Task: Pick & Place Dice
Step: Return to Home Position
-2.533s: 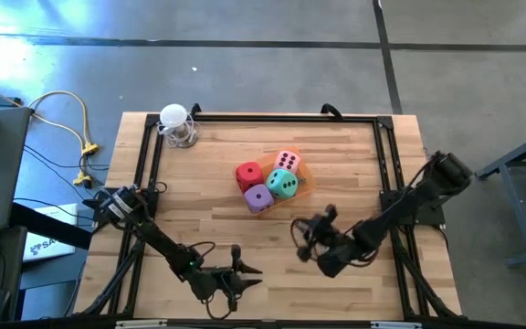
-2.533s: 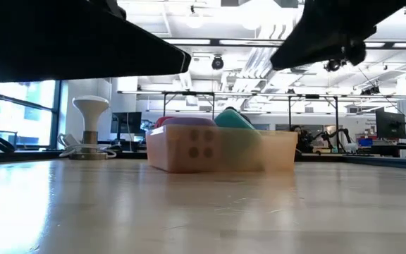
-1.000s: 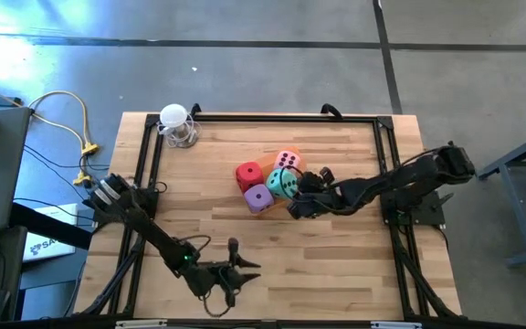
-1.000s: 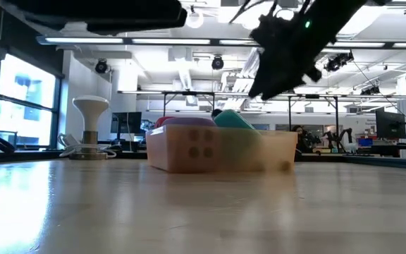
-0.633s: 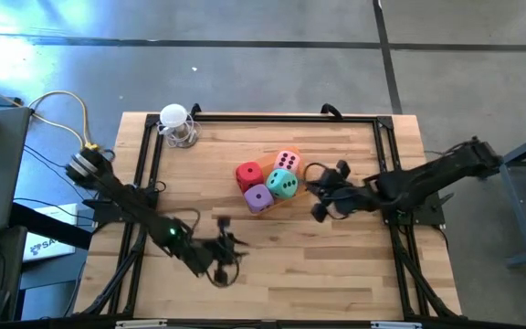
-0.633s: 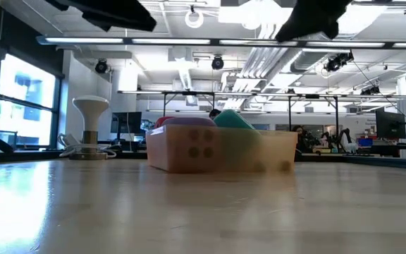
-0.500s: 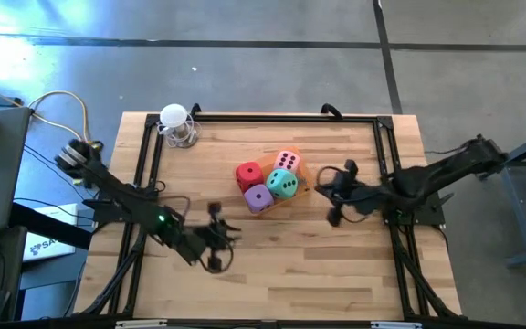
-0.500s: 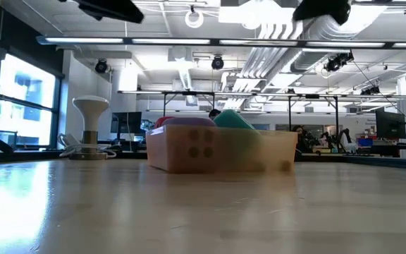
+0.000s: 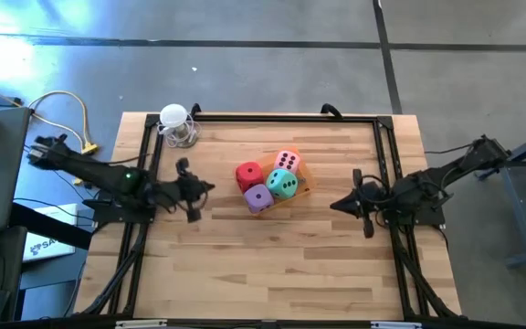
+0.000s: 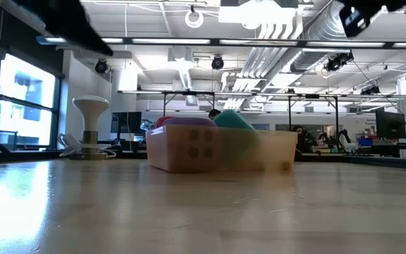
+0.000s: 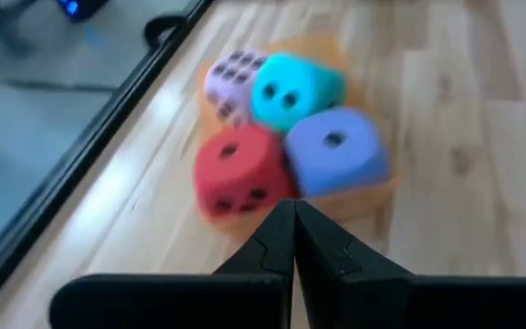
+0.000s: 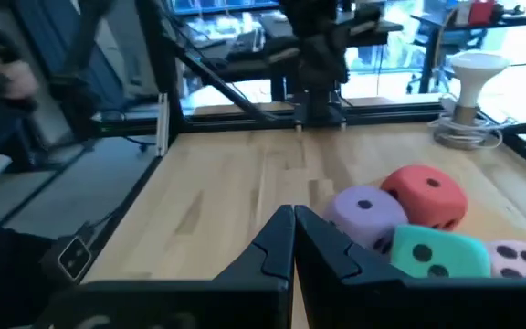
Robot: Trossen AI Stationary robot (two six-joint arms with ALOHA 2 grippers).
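Note:
Four dice, red [image 9: 249, 175], pink [image 9: 287, 162], teal [image 9: 283, 184] and purple [image 9: 258, 197], stand close together in a shallow translucent orange tray [image 10: 273, 152] at the table's middle. My left gripper [image 9: 206, 187] is shut and empty, above the table to the left of the dice, pointing at them; its wrist view shows its shut fingers [image 11: 292, 212] before the red die [image 11: 240, 174] and purple die [image 11: 336, 151]. My right gripper [image 9: 334, 205] is shut and empty, to the right of the dice, pointing at them [image 12: 292, 216].
A white mushroom-shaped object [image 9: 176, 123] on a wire base stands at the table's far left corner. Black frame rails [image 9: 149, 164] run along the table's left, far and right edges. Bare wood lies between the dice and the near edge.
My right gripper has drawn back from beside the teal die toward the table's right edge. My left gripper has swung from the near edge toward the far and left, turning to face the dice. The dice have stayed in place.

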